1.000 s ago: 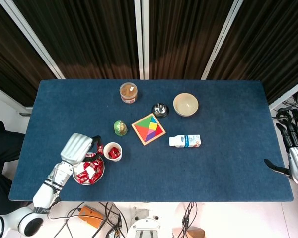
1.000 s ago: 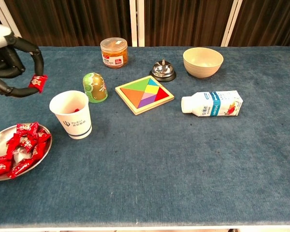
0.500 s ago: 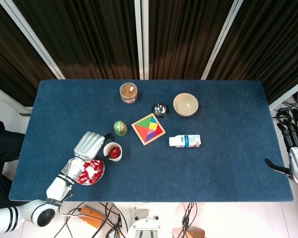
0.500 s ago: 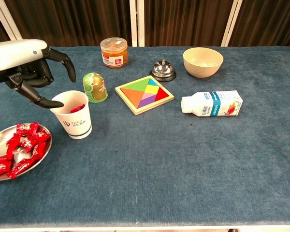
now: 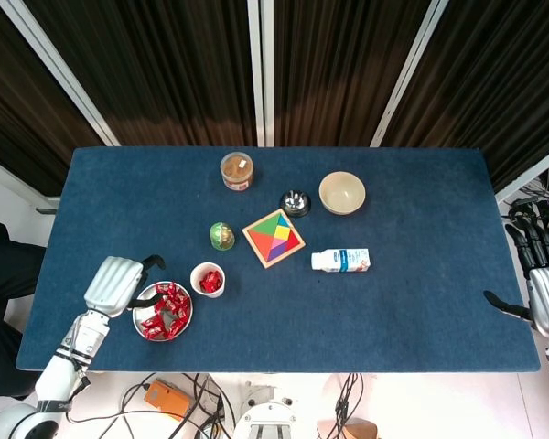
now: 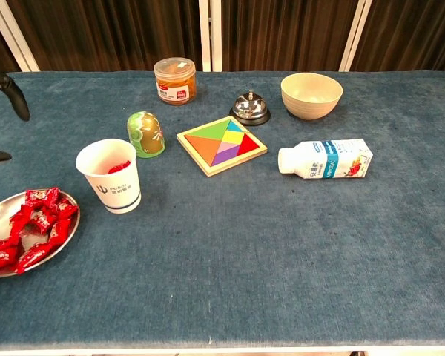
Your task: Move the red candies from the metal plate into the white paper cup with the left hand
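Note:
The metal plate near the table's front left corner holds several red candies. To its right stands the white paper cup with red candies inside. My left hand hovers just left of the plate with its fingers spread and nothing in them; in the chest view only its dark fingertips show at the left edge. My right hand hangs off the table's right edge, fingers apart, empty.
A green egg-shaped toy stands behind the cup. Further back and right are a colourful tangram puzzle, a call bell, an orange-lidded jar, a beige bowl and a milk carton lying down.
My left hand carried a red candy to the cup, let it go over the cup, then drew back left of the plate with its fingers spread. The right hand stayed put.

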### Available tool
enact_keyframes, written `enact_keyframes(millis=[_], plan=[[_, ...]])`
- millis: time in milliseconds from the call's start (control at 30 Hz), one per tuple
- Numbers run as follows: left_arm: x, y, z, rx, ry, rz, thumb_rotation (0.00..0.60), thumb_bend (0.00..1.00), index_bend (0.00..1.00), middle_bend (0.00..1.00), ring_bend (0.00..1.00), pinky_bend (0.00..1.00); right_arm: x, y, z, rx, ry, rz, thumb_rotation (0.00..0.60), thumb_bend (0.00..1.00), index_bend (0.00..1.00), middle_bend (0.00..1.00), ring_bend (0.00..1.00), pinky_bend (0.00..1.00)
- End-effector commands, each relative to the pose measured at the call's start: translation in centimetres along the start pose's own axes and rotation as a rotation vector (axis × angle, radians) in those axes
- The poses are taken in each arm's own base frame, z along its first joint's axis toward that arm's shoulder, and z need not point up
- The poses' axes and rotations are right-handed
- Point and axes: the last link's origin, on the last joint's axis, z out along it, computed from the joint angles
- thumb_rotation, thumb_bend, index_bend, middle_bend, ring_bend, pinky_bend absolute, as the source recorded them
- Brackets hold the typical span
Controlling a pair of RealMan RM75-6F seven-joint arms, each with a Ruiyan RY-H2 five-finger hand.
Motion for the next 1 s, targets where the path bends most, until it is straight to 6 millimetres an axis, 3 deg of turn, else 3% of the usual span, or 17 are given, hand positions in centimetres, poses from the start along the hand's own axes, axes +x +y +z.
enact_keyframes(millis=[33,300,1000], plan=[[-1.8,-0.3,-0.6,-0.02,-0.094,0.031,0.6,0.2,0.42,0.94,0.95,0.94,0.0,-0.1,0.0,0.004,0.003,-0.001,0.6,0.24,0.0,0.03,0.0,0.07],[-5.2,-0.3,0.9,-0.033,-0.171,0.175,0.6,0.22,0.42,0.94,0.95,0.94,0.0,-0.2,-0.1,0.001,-0.001,-0.005,0.6,0.24,0.0,0.03,0.0,0.07],[-7.1,-1.5,0.8,0.032,-0.225,0.223,0.6,0.22,0.48,0.94,0.95,0.94,-0.2,-0.3,-0.1,-0.002,-0.011,-0.006,0.6,0.24,0.0,0.03,0.0,0.07]])
